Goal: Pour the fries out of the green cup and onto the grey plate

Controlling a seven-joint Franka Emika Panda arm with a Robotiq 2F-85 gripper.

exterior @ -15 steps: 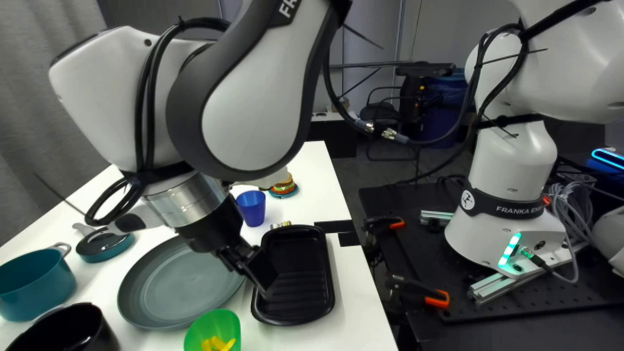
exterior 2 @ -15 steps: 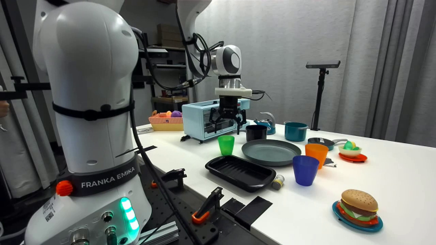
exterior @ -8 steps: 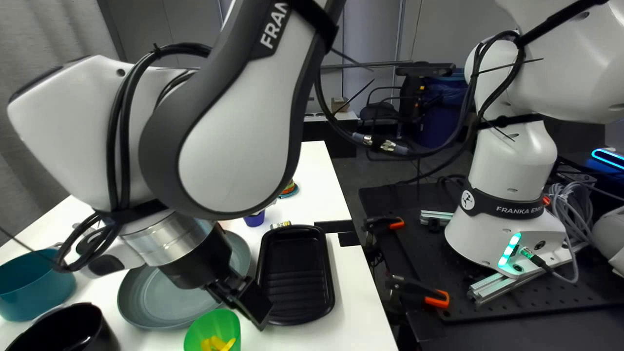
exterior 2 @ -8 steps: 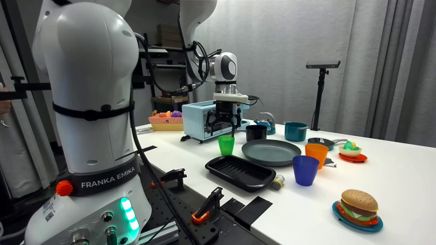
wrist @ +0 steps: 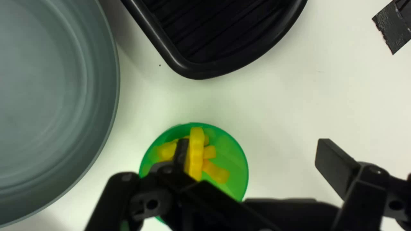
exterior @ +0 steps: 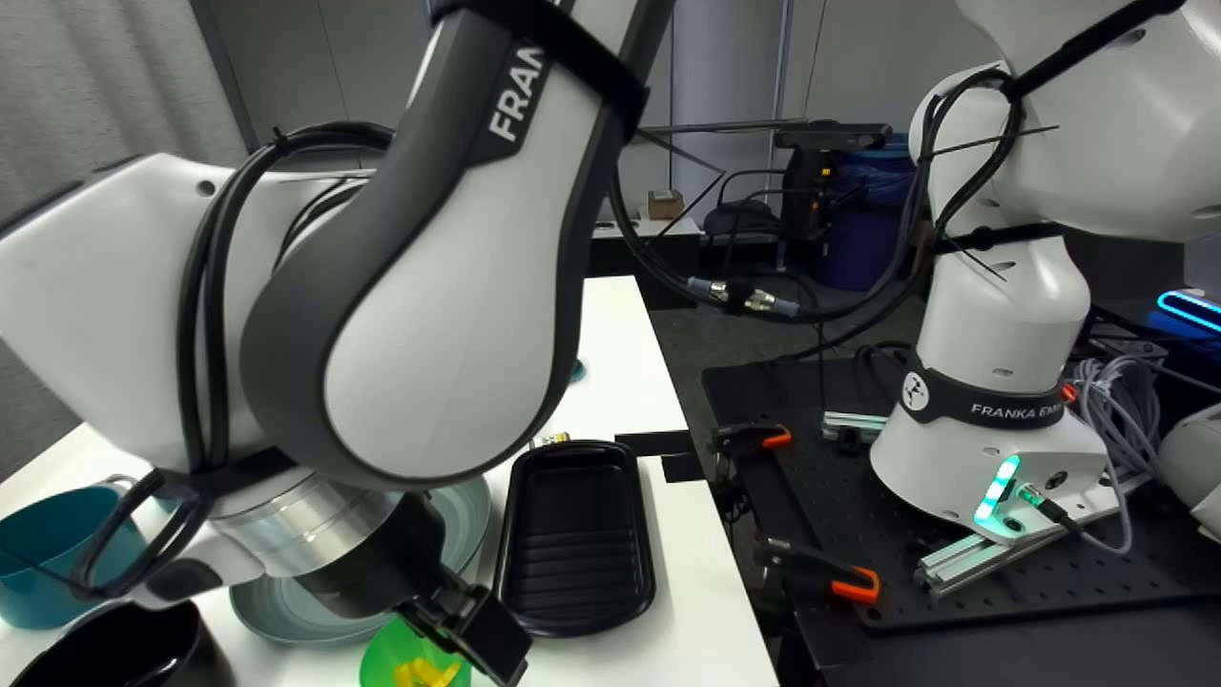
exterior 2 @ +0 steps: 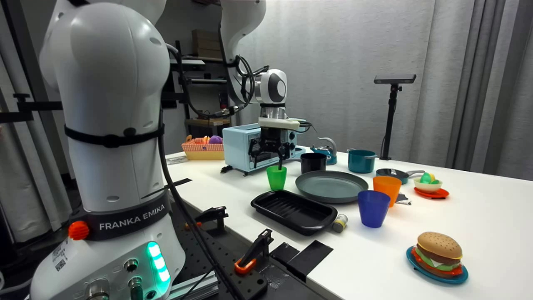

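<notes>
The green cup (exterior 2: 276, 179) stands upright on the white table, between the black tray and the black pot. Looking down into it, the wrist view shows several yellow fries (wrist: 196, 154) inside. The grey plate (exterior 2: 332, 186) lies flat beside the cup, and no fries show on it. My gripper (wrist: 256, 152) is wide open with nothing held. One of its fingers (wrist: 181, 152) overlaps the cup's mouth; the opposite finger hangs over bare table. I cannot tell whether that first finger dips below the rim. The arm partly hides the plate in an exterior view.
A black rectangular tray (exterior 2: 293, 211) lies close to the cup and plate. Behind the cup are a black pot (exterior 2: 313, 162) and a light-blue toaster oven (exterior 2: 237, 146). Orange (exterior 2: 387, 189) and blue (exterior 2: 372, 208) cups stand past the plate, near a small can (exterior 2: 339, 223).
My gripper has come down and shifted from above the tray's edge to the green cup, its jaws staying open. The cup, fries and plate have not moved.
</notes>
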